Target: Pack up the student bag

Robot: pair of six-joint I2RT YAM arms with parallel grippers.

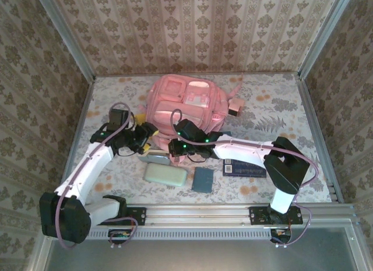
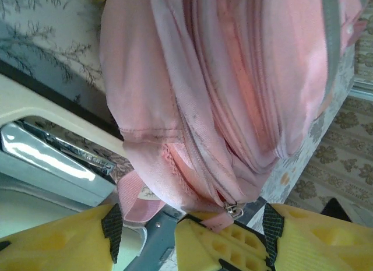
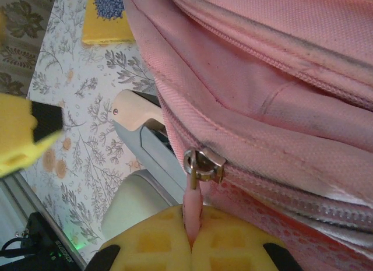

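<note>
Student bag (image 1: pixel 185 101) lies flat at the far middle of the table (image 1: pixel 291 116), front pockets up, its near edge right at both claws. Right gripper (image 3: pixel 192 243) is pinched together on the pink zip tab (image 3: pixel 191 201) hanging off the metal slider (image 3: pixel 204 164). My read: the step in hand is working the zip open so things can go in. Can't tell how far the slider has run. Left gripper (image 2: pixel 190 220) sits just beside it, jaws apart, clamped on nothing; the bag's corner and a pink strap (image 2: pixel 140 202) hang right in front of it. It's probably there to pin the fabric so the bag doesn't drag with the pull. Pale green case (image 1: pixel 165 173), small blue book (image 1: pixel 203 179) and dark blue book (image 1: pixel 245 168) lie on the near side, outside the bag, handy for either arm. Risk: soft fabric bunches at the slider and the tab slips out.
</note>
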